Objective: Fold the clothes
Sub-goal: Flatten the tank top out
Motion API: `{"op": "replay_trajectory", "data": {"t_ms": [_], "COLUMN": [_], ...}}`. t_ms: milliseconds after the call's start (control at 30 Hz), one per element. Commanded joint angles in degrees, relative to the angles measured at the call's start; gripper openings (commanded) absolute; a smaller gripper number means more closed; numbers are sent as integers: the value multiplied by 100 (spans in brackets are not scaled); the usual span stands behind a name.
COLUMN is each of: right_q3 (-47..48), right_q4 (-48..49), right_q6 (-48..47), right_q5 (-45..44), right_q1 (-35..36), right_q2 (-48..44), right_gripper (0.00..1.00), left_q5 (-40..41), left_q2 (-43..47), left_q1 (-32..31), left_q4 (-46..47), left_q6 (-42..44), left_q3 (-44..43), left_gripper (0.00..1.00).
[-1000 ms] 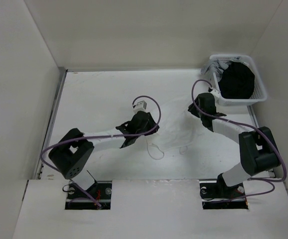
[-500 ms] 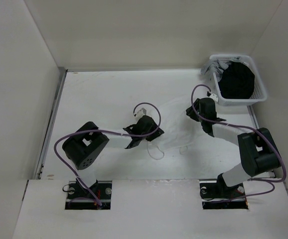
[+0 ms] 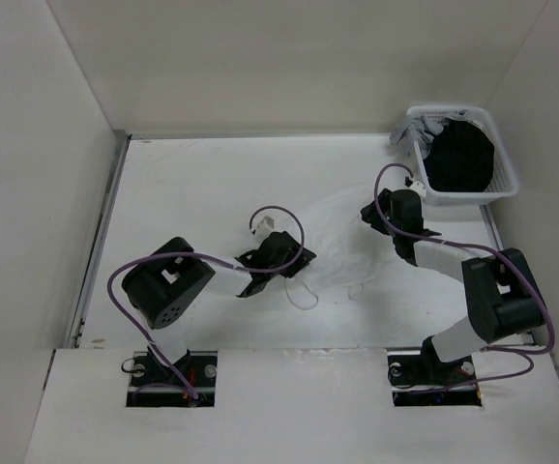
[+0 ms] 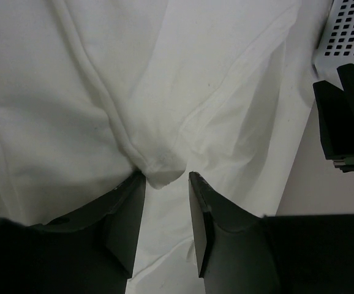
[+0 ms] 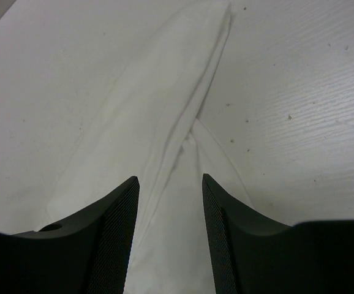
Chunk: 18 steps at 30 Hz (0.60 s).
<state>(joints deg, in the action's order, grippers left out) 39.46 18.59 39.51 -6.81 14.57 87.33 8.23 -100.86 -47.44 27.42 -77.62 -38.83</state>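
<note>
Looking down from the top camera, I see the white garment [image 3: 336,244] lying spread and rumpled on the table [image 3: 192,193], about midway between my two arms, its thin strings [image 3: 304,296] curling onto the bare surface at its near edge. My left gripper [image 3: 299,259] sits low over the garment's left edge, and my right gripper [image 3: 371,211] is at its far right corner. In the far right corner of the table stands a white basket [image 3: 507,184] holding a black garment [image 3: 458,157], with a grey cloth [image 3: 423,126] draped over its far left rim. Through my left wrist camera, the left gripper [image 4: 166,179] has its jaws parted with a clear gap between them; a small bunched peak of the white garment [image 4: 91,92] rises just at the tips, where several creases meet, and neither finger presses on it. A corner of the basket [image 4: 348,30] shows at the upper right. Through my right wrist camera, the right gripper [image 5: 169,180] is likewise spread apart and holding nothing, poised above a long folded strip of the white garment [image 5: 165,110] that runs away from me and narrows to a point on the table [image 5: 299,92].
</note>
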Motion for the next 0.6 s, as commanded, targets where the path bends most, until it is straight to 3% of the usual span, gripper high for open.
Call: {"op": "replay_trajectory", "data": {"t_ms": [0,367,567], "right_q3": [35,-62,-53], "right_q4": [391,426,470], "right_q6": [57,83,136], "right_q5": [48,101,171], "right_q1": [-37,-11,-11], "right_q2": [-207,-217,-216], "right_gripper": [51,50,55], "left_q5": [267,364,285], "left_q2": [181,233,119], "left_q1": [-33,99,354], "left_q4": [176,457,764], "left_q6": [-226,-324,-174], "left_q3": [244,358,341], "left_gripper": [34,25,10]}}
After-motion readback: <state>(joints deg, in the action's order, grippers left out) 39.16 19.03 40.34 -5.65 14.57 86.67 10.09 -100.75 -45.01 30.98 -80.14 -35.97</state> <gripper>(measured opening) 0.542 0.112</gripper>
